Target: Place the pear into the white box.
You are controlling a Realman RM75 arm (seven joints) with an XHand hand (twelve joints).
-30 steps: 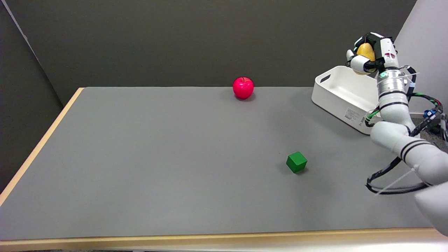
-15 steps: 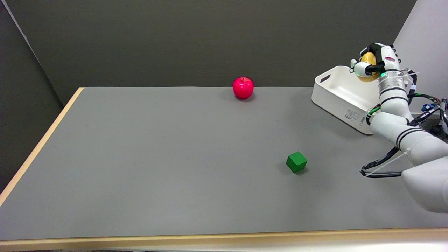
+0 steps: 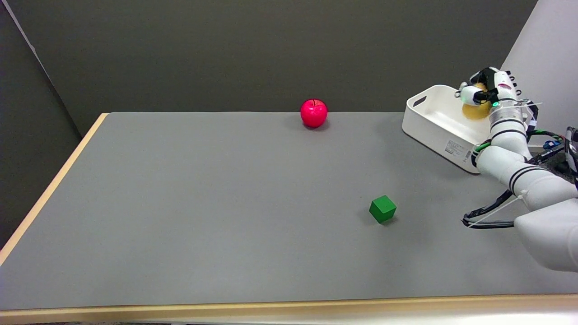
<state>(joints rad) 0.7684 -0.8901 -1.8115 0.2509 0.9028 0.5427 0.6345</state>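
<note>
Over the far right corner of the table (image 3: 180, 203), the right hand (image 3: 485, 92) releases the yellow pear (image 3: 475, 110) from open fingers, above the white box (image 3: 435, 124). Best to wait until the fruit rests on the floor, then raise the hand slowly so it doesn't roll or bounce out

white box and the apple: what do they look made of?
White box: probably moulded plastic, with a smooth matte wall, rounded corners, a cut-out handle slot and a printed label. Apple: likely a plastic replica, uniform saturated red with glossy highlights; real fruit can't be ruled out.
</note>
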